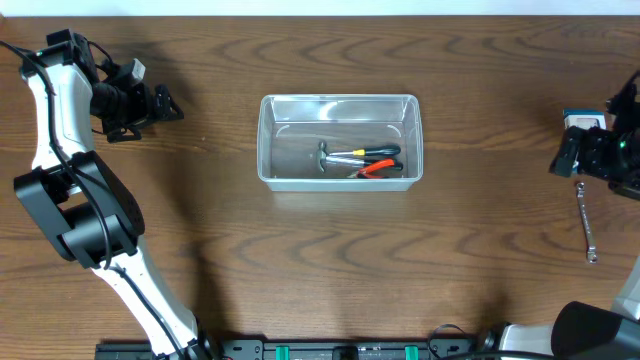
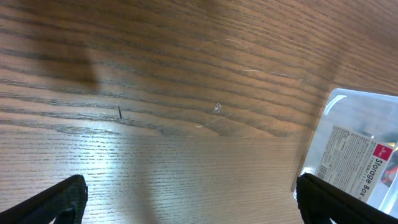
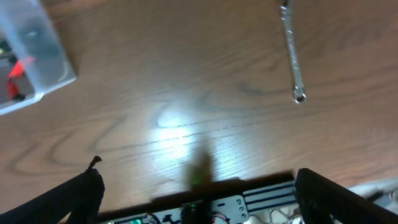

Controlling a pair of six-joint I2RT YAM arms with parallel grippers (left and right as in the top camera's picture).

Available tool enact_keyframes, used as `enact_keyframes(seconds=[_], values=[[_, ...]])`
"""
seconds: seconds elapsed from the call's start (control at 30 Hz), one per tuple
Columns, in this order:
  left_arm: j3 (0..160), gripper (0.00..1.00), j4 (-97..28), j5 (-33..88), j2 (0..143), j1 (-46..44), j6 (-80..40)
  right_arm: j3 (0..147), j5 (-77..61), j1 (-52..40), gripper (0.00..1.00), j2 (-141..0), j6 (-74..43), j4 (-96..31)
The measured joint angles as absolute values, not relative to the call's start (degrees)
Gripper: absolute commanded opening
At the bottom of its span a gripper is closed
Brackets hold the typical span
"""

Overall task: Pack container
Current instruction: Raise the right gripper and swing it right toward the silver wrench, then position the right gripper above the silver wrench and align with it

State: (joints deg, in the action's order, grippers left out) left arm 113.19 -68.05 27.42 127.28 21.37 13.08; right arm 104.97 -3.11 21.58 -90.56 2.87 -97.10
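Starting overhead: the container (image 1: pixel 340 99) is seen at the middle of the table (image 1: pixel 300 260), open side up. Its long axis is laid left to right across the picture, one short end turned toward each arm. Hand tools (image 1: pixel 362 160) with yellow, black and orange grips are lying inside, toward its near wall. The left gripper (image 1: pixel 165 103) is held well off to the left of it, pointed toward the tub, with nothing seen in its jaws. The right gripper (image 1: pixel 568 152) is moving slowly at the far right edge, and a wrench (image 1: pixel 586 222) is left on the wood just beside it.

Over to the left wrist: one rounded corner of the container (image 2: pixel 339 102) is caught at the right edge. A white label (image 2: pixel 357 158) can be read there, "Storage Box". The fingers (image 2: pixel 59 200) are spread wide, and only bare wood is seen between them.

Now the right wrist: the container (image 3: pixel 37 59) is glimpsed at upper left and the wrench (image 3: pixel 292 53) at upper right, both well clear. The fingers (image 3: pixel 339 198) are splayed fully apart, and nothing is gripped or touched.
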Motion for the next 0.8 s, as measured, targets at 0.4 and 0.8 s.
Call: enact_keyframes(seconds=[0.4,0.8], values=[[113.2,0.98,-68.1,27.4,127.3,21.4,13.1,104.8,-6.2,21.6,0.99,-90.5,7.6,-91.5],[113.2,0.98,-68.1,27.4,127.3,21.4,13.1,104.8,-8.5,21.6,0.99,-90.5,13.3,-95.6]])
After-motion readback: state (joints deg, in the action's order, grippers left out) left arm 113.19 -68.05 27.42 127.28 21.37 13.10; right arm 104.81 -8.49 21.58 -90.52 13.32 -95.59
